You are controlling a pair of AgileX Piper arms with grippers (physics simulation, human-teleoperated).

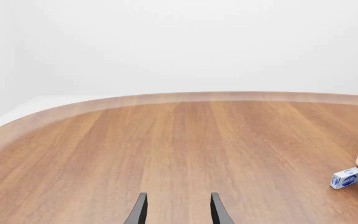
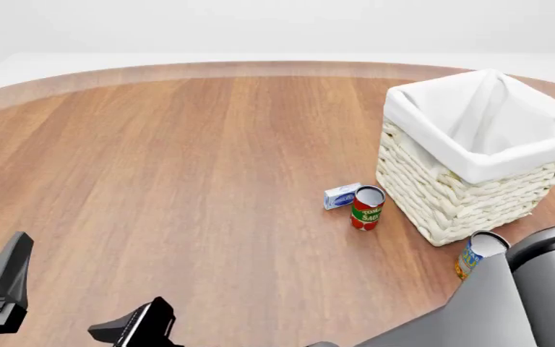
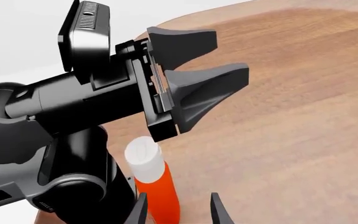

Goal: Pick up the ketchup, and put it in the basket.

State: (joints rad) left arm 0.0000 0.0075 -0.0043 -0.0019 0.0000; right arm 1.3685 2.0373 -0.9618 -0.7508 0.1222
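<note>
A simulated pair of Piper arms works a wooden table (image 2: pixel 181 166) where the ketchup (image 3: pixel 157 186), an orange-red squeeze bottle with a tall white cap, stands upright just in front of the right gripper (image 3: pixel 177 210), seen only in the right wrist view and close beside the base of the left arm. The right gripper's jaws are parted and empty, with the bottle near one fingertip rather than centred between them. The left gripper (image 1: pixel 177 210) hangs low over bare wood, its jaws likewise spread and holding nothing. The basket (image 2: pixel 451 195), a cream wicker box with a white cloth liner, sits on the far right of the table in the front view, with a small red tomato sauce can (image 2: pixel 366 208) and a small blue-and-white box (image 2: pixel 341 196) just beside its near corner and a blue-and-yellow can (image 2: pixel 472 254) near its front wall (partly hidden by the right arm). The step in hand appears to be the approach to the bottle: doing it well likely means shifting the right gripper sideways until the bottle's body sits between the fingers, closing below the cap on the orange wall, and keeping clear of the left arm's links crowding the bottle.
</note>
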